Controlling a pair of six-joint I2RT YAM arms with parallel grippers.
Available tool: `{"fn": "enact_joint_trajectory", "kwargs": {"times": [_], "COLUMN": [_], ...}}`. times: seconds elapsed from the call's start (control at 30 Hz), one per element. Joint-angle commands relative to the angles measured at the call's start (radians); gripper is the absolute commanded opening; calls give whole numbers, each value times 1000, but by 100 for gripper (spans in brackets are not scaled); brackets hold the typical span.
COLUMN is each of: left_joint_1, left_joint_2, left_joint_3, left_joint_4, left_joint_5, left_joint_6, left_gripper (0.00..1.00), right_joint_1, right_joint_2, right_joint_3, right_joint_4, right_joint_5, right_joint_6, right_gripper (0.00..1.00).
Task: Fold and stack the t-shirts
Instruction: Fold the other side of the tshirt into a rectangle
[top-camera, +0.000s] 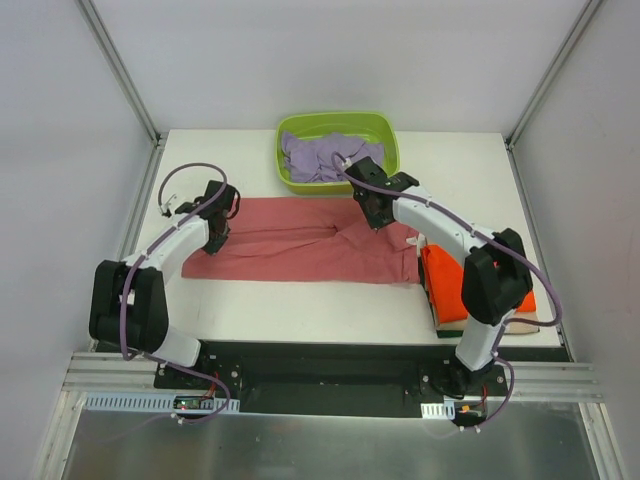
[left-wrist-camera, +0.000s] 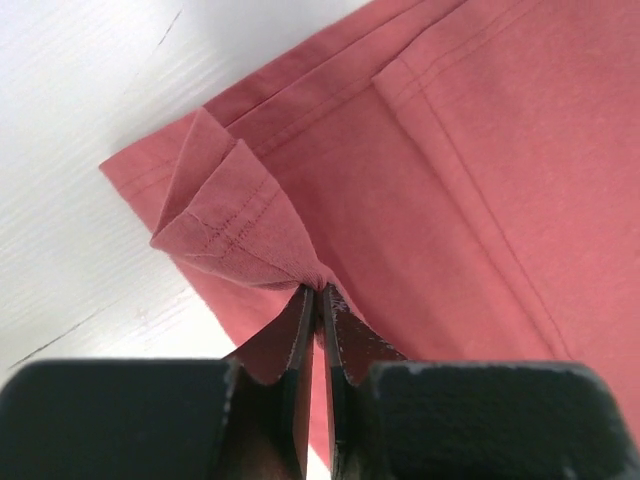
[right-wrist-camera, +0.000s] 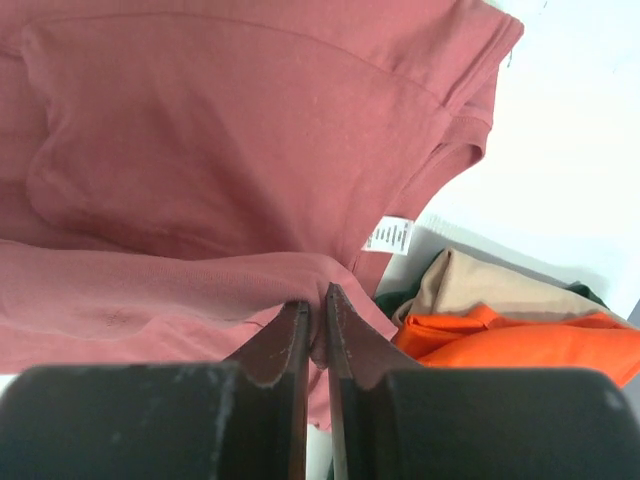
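A dusty salmon-red t-shirt (top-camera: 300, 245) lies spread flat across the middle of the table, folded lengthwise. My left gripper (top-camera: 216, 240) is at its left end, shut on a puckered corner of the cloth (left-wrist-camera: 235, 225), with the fingertips (left-wrist-camera: 318, 292) pinched together. Near the shirt's right end, my right gripper (top-camera: 377, 220) is shut on a raised fold of the same shirt (right-wrist-camera: 200, 170), its tips (right-wrist-camera: 318, 296) nearly closed on the cloth. A folded bright orange t-shirt (top-camera: 445, 285) lies on a tan one (right-wrist-camera: 480, 285) at the right. A lavender t-shirt (top-camera: 315, 158) lies crumpled in the tub.
A lime-green plastic tub (top-camera: 335, 117) stands at the back centre, just behind the right gripper. The folded stack sits near the table's front right corner beside the right arm. A white label (right-wrist-camera: 388, 234) hangs at the salmon shirt's neck. Grey walls enclose the table.
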Motion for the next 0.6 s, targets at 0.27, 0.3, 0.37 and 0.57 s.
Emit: {"fn": "enact_joint_trajectory", "kwargs": {"times": [0.27, 0.3, 0.37, 0.57], "left_joint_1": [94, 93, 93, 90], "left_joint_2": [106, 90, 46, -29], "left_joint_3": [183, 192, 200, 134], "left_joint_4": [6, 6, 9, 56], "left_joint_5": [-7, -4, 13, 166], "left_joint_6": [150, 168, 193, 294], "left_gripper": [99, 99, 99, 99], "right_joint_1": [-102, -107, -106, -103], "right_joint_2": [280, 297, 269, -26], "right_joint_3": [297, 342, 344, -22], "right_joint_4": [-3, -40, -71, 108], "right_joint_5": [41, 73, 119, -107], "right_joint_6": [-19, -10, 4, 56], "right_gripper": [67, 73, 83, 96]}}
